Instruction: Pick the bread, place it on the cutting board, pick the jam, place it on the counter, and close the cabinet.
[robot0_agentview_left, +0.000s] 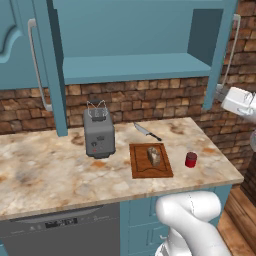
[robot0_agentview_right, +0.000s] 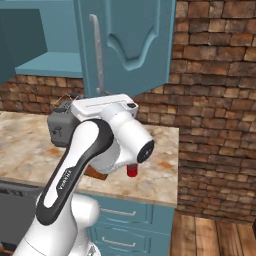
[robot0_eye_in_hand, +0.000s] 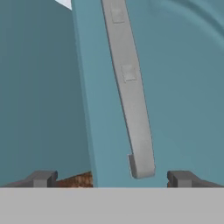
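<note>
Two of the three jobs look finished: the bread sits on the cutting board, and the jam stands upright on the counter just beside the board's right edge. What remains, by my reading, is closing the cabinet, whose doors both stand open over an empty teal shelf.

In the hand view the gripper faces the right-hand door closely, its jaws spread wide and holding nothing, with the lower end of the grey bar handle between the fingertips and a little beyond them. Whether any part of the hand already touches the panel I cannot tell from this angle.

The risks lie in how the push lands. If the fingers catch behind the handle instead of pressing the flat panel, the door could be dragged further open or the hand could snag as the door swings. A push near the hinge side would need more force and may stall. The left door is also ajar, so stopping after one door would leave the task incomplete. A low sweep of the arm could knock the jam over.
</note>
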